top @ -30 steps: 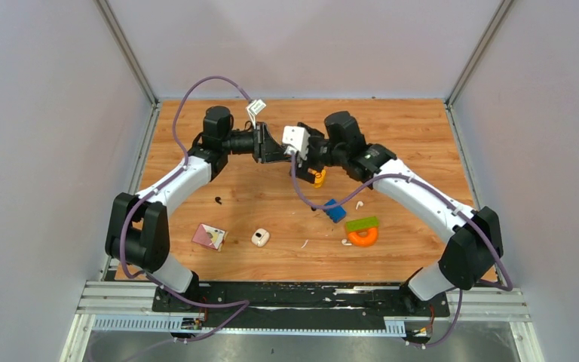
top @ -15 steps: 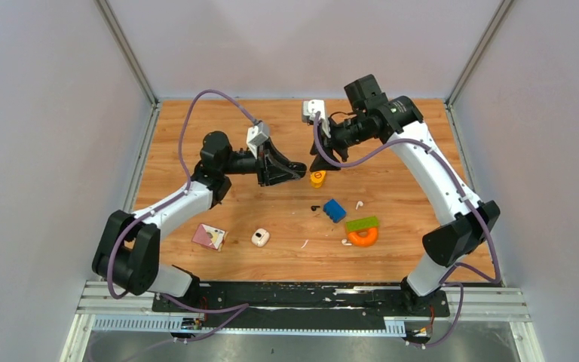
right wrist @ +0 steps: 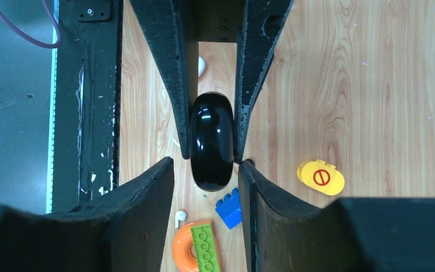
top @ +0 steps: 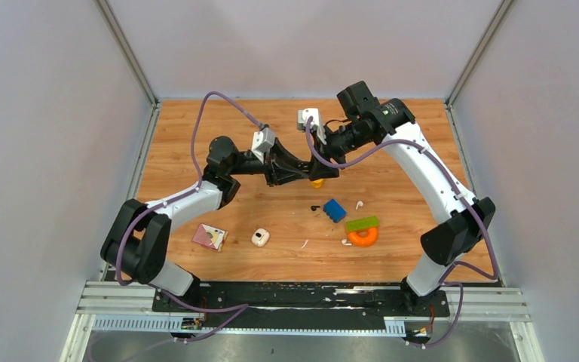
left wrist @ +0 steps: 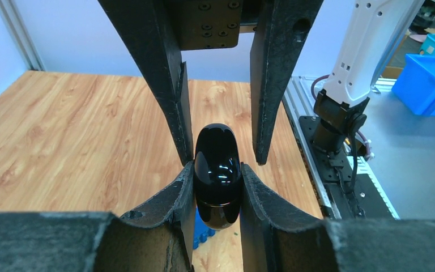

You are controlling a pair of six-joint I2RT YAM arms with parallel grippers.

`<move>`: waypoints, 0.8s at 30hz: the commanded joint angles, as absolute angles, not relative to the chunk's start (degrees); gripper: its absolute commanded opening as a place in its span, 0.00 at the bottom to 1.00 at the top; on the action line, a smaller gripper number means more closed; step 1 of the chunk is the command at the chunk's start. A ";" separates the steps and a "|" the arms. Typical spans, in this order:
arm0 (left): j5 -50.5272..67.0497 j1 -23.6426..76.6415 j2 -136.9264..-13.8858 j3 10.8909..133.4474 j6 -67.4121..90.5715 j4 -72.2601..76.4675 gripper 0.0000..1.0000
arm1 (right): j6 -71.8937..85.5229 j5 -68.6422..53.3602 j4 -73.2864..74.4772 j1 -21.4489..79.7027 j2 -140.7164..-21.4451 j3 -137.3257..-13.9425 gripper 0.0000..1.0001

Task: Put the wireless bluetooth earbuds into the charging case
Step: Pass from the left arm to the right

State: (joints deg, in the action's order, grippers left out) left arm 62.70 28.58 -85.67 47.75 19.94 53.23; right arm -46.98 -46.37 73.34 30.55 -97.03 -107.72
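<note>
As the arms have drawn together above the wooden table (top: 286,264), left gripper (left wrist: 217,173) stays clamped on glossy black pebble-shaped charging case (left wrist: 217,150). Right gripper (right wrist: 207,165) has narrowed; jaws straddle the case's other end, not yet pinching. Small white stemmed earbud (top: 359,204) and black earbud (top: 315,207) lie loose below. Handover to right gripper probably next.

Two cases (top: 260,237), four earbuds (top: 359,204), two bricks (top: 335,210), one ring (top: 354,239), one token (right wrist: 320,177), one card (top: 209,236)

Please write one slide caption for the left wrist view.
Left gripper clamps a black charging case; the open right gripper straddles it.
</note>
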 commanded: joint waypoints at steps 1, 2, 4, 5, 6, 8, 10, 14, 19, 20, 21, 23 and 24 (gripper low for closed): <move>62.29 29.56 -86.14 50.41 17.58 55.98 0.06 | -46.58 -46.74 72.25 30.93 -95.32 -108.64 0.43; 62.30 29.68 -86.28 50.57 17.50 55.72 0.06 | -46.52 -46.49 72.19 30.93 -95.19 -108.63 0.42; 62.29 29.74 -86.43 50.79 17.32 55.15 0.07 | -46.43 -45.94 71.87 30.90 -94.98 -108.57 0.36; 62.31 29.85 -86.48 50.86 17.32 54.93 0.08 | -46.45 -45.63 71.63 30.91 -94.89 -108.51 0.34; 62.22 29.88 -86.52 51.01 17.31 54.55 0.12 | -46.29 -45.23 71.31 30.88 -94.77 -108.34 0.31; 62.05 29.97 -86.65 51.27 17.31 53.67 0.19 | -45.89 -44.18 70.63 30.98 -94.61 -108.26 0.24; 61.94 29.97 -86.68 51.24 17.28 53.26 0.23 | -45.54 -43.34 70.20 30.93 -94.29 -108.35 0.22; 59.65 29.93 -86.37 50.59 18.89 52.22 0.34 | -45.12 -42.35 69.17 30.94 -93.02 -107.84 0.19; 57.35 29.97 -86.26 49.58 21.92 52.97 0.63 | -44.84 -41.42 68.66 30.78 -91.89 -106.11 0.17; 57.56 29.96 -86.22 49.63 21.82 52.98 0.63 | -44.78 -41.30 68.67 30.70 -91.85 -105.75 0.17; 57.83 29.90 -86.21 49.70 21.54 52.93 0.62 | -44.82 -41.31 68.66 30.64 -91.75 -105.54 0.17; 58.38 29.88 -86.22 49.79 21.26 52.91 0.59 | -44.80 -41.60 68.92 30.67 -91.80 -105.47 0.17; 58.47 29.86 -86.22 49.83 21.31 52.99 0.57 | -44.78 -41.72 68.97 30.65 -91.88 -105.48 0.17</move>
State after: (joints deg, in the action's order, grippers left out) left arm 58.78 29.65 -86.54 48.84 20.97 51.24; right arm -45.25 -41.36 70.85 30.63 -93.71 -105.78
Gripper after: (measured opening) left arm 0.602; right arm 0.276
